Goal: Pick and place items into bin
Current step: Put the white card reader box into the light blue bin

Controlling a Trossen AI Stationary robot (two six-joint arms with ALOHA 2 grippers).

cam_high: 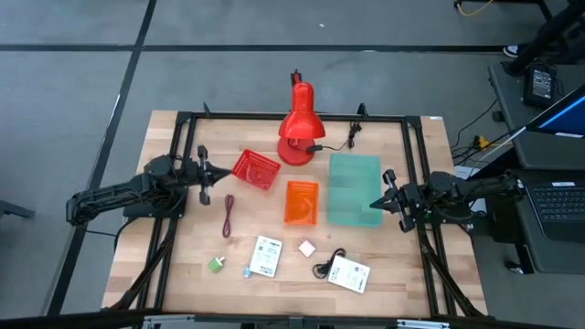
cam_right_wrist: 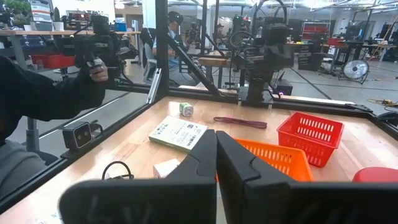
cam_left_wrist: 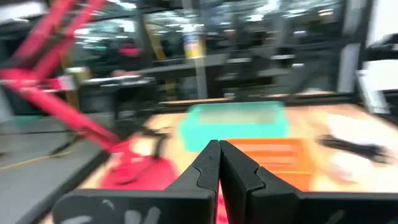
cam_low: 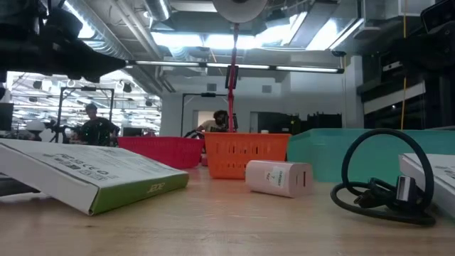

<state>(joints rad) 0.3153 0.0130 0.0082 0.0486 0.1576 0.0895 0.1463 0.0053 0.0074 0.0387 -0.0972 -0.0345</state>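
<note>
One camera looks straight down on the wooden table, one sits level at its front edge, and both share the orange slatted plastic bin with the wrist views.

— What is seen of the loose items?
— A dark red cord is folded into a narrow bundle, a tiny green cube below it.
— And the rest?
— Two white printed packets are laid flat, a pinkish-white cube between them and a black coiled cable touching the right one.
</note>
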